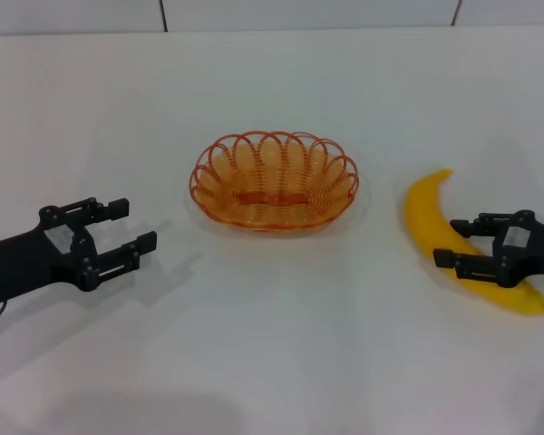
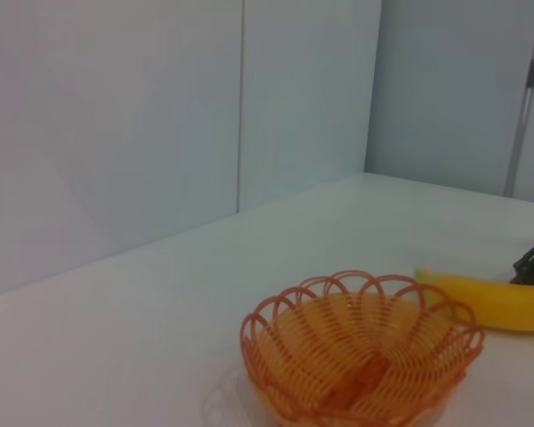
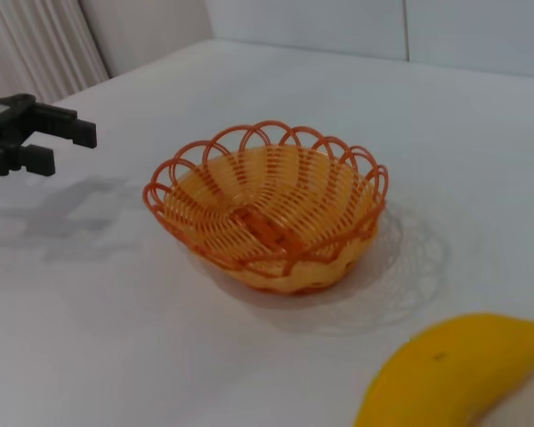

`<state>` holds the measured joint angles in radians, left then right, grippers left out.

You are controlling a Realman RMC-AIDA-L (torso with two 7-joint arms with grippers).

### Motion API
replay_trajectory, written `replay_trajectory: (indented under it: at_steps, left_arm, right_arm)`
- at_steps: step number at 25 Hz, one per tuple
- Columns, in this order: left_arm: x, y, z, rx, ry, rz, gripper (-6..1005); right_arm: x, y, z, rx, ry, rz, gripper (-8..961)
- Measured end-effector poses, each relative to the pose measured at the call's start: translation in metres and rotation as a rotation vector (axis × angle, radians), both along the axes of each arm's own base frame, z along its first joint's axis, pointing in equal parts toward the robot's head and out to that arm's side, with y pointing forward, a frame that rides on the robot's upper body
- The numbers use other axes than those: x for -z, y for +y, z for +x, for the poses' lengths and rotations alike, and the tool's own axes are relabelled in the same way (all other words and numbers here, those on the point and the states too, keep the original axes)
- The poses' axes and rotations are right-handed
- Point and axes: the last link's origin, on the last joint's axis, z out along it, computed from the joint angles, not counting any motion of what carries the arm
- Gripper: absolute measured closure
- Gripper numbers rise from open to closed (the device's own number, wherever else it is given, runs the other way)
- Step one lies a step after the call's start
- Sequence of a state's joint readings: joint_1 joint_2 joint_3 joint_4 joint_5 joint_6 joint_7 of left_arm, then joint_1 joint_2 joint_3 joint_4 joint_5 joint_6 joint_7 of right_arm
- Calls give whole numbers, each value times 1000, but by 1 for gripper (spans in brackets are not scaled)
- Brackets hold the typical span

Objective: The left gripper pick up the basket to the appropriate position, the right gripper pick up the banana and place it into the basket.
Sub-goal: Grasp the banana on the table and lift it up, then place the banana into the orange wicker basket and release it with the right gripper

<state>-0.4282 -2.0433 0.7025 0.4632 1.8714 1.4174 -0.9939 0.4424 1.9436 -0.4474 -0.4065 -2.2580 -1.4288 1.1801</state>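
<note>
The banana point(image 1: 435, 227) is being straddled by the right gripper point(image 1: 455, 243), fingers spread, not yet clamped, apparently for a mid-body grasp. The empty basket point(image 1: 274, 181) is being faced by the left gripper point(image 1: 134, 227), fingers apart, well short of it.

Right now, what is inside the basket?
Nothing: the basket is empty, its woven floor bare in all three views. The banana lies on the table to its right, with the right gripper over it, hiding part of it. The left gripper is open, apart.
</note>
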Motion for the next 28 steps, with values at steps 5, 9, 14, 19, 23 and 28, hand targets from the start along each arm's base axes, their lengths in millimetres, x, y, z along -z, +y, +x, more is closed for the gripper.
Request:
replay_trajectory:
  at_steps: [5,9,14,19,23,28]
  left_arm:
    - [0,0,0,2,-2,-2,354]
    - [0,-1,0,4,-4,-3,353]
    - [-1,-1,0,3,-4,-3,352]
    - [0,-1,1,7,-2,-8,353]
    - [1,-1,2,12,0,-12,354]
    - [6,4,9,28,-8,-35,355]
  right_arm:
    - [0,2,-2,-6,1,-1,273]
    - [-2,3,-4,-13,14,6,478]
    - [-7,9,-14,-46,65,35,482]
    - [-16,25,-35,-139,122,109,479]
    - [-7,40,-66,-307,150,133,481]
    - [18,53,-98,-467,128,97,485]
